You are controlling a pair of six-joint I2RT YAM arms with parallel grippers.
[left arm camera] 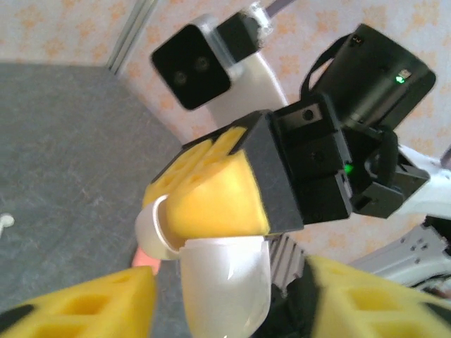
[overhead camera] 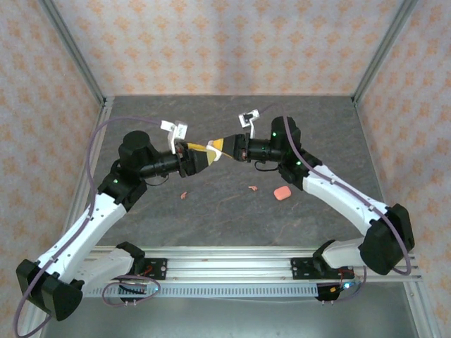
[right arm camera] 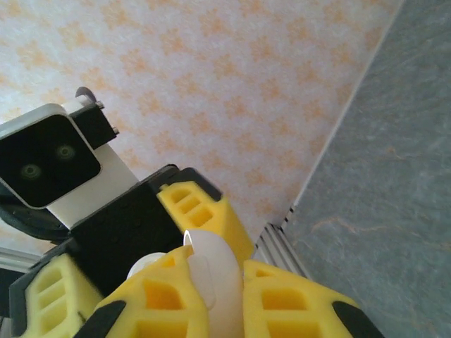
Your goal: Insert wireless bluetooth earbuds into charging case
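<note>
Mid-air handover of the white case (left arm camera: 225, 282)
Right gripper (right arm camera: 218, 303) pinches the case; left gripper (left arm camera: 225, 311) is spread around it. A shallow pinch could let the case slip and drop among the earbuds (overhead camera: 252, 189) lying below it.

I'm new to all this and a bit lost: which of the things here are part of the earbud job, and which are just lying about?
Part of the job: white case, held by the right claw; pink case; two pink earbuds; one white earbud.
Just there: purple cables; metal rail by the arm bases.
</note>
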